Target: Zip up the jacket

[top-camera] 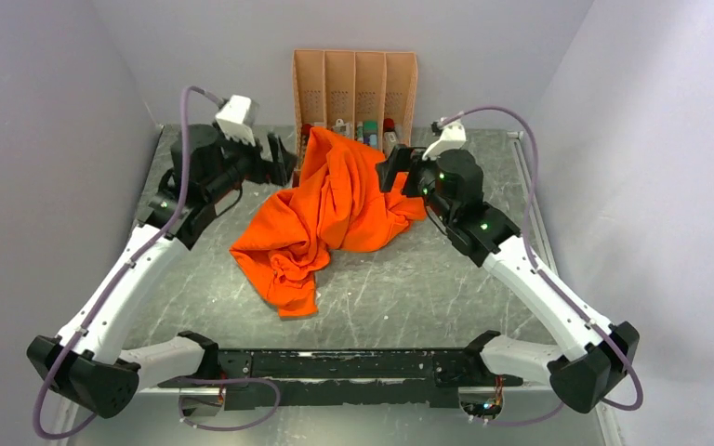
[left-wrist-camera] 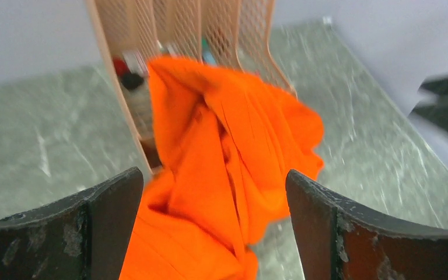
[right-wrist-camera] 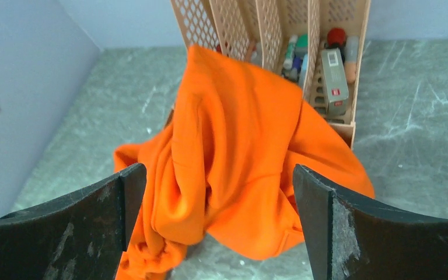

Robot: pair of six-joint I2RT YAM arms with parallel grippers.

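The jacket [top-camera: 330, 218] lies crumpled on the desk [top-camera: 428, 288], its top heaped against the slotted rack [top-camera: 353, 79], ahead of the left fingers [left-wrist-camera: 105, 216] and right fingers [right-wrist-camera: 338, 227], each pair spread and empty. No zipper shows, so a blind pinch may catch bunched folds or tug the rack over.

The jacket [top-camera: 330, 218] lies heaped at the centre of the table [top-camera: 428, 288], its upper end leaning on the foot of the slotted rack [top-camera: 354, 84] at the upper middle of the frame. The left gripper [top-camera: 282, 160] sits just left of that end. The right gripper [top-camera: 392, 172] sits just right of it.
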